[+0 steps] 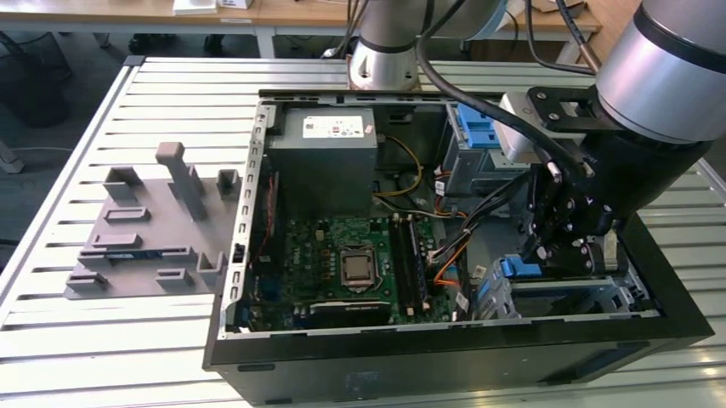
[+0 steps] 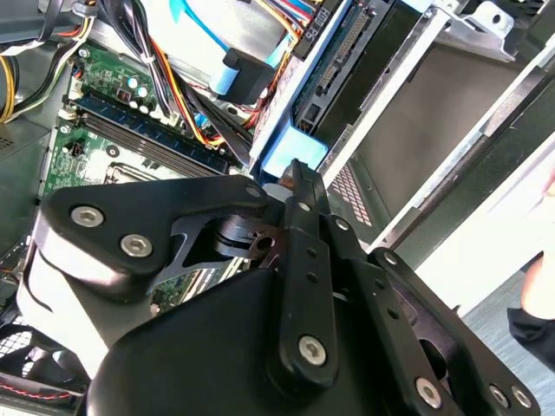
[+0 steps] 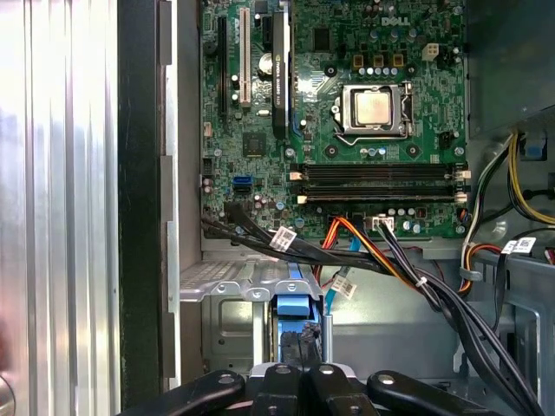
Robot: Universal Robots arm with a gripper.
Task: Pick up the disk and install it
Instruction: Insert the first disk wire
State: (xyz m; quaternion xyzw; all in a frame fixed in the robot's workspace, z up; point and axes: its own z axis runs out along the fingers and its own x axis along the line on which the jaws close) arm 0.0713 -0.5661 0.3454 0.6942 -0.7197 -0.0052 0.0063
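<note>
Second wrist view puts the gripper [image 2: 293, 178], fingers shut together against the disk [image 2: 290, 147], at the drive cage [image 2: 451, 113], where a slight tilt could jam its blue frame or snag nearby cables [image 2: 186, 113].

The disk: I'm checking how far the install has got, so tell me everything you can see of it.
The disk stands on edge in the metal drive cage, near the case's front corner. Its blue plastic frame and dark connector edge face the gripper, whose shut fingers rest against the disk's edge beside the frame's blue tab. Orange and black cables run close by. Its label is hidden, so I cannot tell whether it is fully seated.
</note>
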